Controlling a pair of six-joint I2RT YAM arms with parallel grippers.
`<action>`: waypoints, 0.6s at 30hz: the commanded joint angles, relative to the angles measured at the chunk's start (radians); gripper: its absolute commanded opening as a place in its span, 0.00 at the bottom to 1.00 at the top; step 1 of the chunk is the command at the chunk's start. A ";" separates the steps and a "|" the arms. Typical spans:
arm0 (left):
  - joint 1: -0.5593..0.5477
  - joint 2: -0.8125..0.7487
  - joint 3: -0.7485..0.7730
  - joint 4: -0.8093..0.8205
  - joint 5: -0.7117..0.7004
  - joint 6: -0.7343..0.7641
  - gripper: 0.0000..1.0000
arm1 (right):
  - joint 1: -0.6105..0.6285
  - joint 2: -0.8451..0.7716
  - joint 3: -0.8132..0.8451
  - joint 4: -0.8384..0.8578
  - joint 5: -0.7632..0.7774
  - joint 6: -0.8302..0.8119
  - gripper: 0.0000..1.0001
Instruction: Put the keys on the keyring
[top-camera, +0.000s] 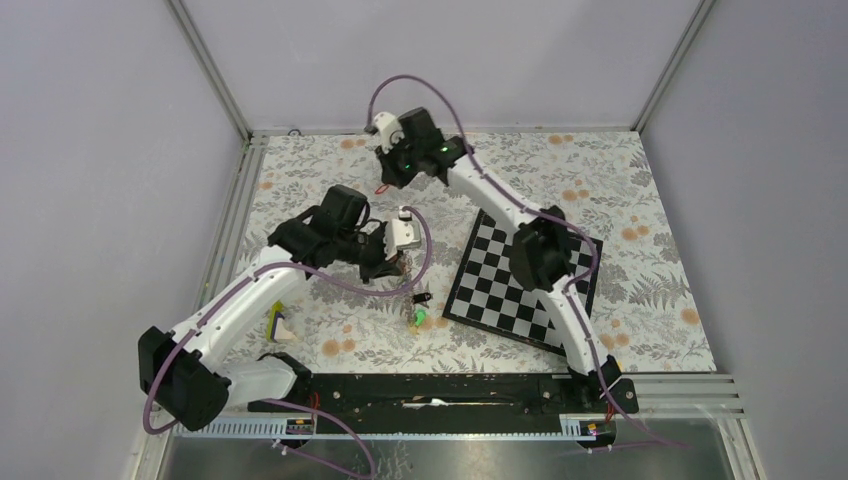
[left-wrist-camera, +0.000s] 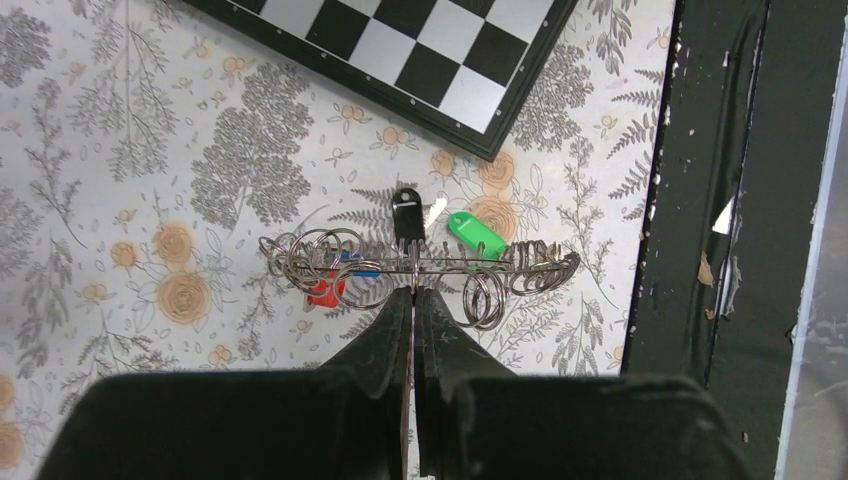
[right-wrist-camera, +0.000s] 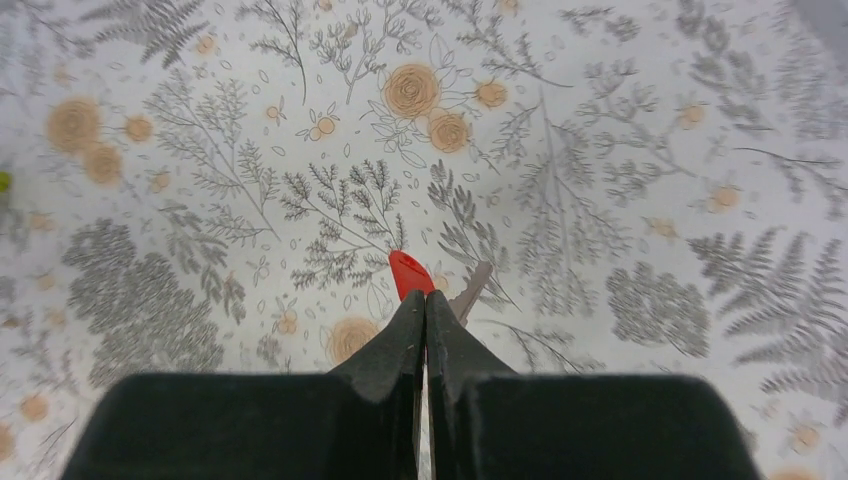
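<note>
While the right claw (right-wrist-camera: 425, 298) pinches the red key (right-wrist-camera: 408, 272): carry it across to the ring (left-wrist-camera: 450, 265) slowly, with the key's own small loop leading if you can, since that loop must thread on.
Step in hand: by my judgement, you are bringing one more key to the ring.
Right claw: its jaws are closed to a sliver on the red key. The red head pokes out just past the tips, and the metal blade slants off to their right, above the table (right-wrist-camera: 600, 150).
Left claw (left-wrist-camera: 413, 292): it is clamped tight on the ring's wire, which runs edge-on just beyond the tips.
Ring: it sits in the left claw, well apart from the right claw. It looks lifted, though you cannot be sure from these views.
On the ring: a black key (left-wrist-camera: 406, 215) hangs straight beyond the left tips and a green tag (left-wrist-camera: 477, 233) beyond and to their right. A red tag (left-wrist-camera: 325, 292) sits to their left among small loops.
Doing it well: hold the left claw steady and turn the ring so its opening faces the incoming key. That opening is not visible now, so find it first.
Risk: the pinch is thin, and the key may twist or slip when it meets the wire.
</note>
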 joint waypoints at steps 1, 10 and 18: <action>0.009 0.020 0.101 0.051 0.053 0.011 0.00 | -0.093 -0.209 -0.090 0.001 -0.187 -0.011 0.00; 0.048 0.096 0.187 0.051 0.130 -0.014 0.00 | -0.216 -0.558 -0.446 0.076 -0.474 -0.119 0.00; 0.054 0.159 0.225 0.051 0.157 -0.006 0.00 | -0.247 -0.860 -0.806 0.024 -0.703 -0.330 0.02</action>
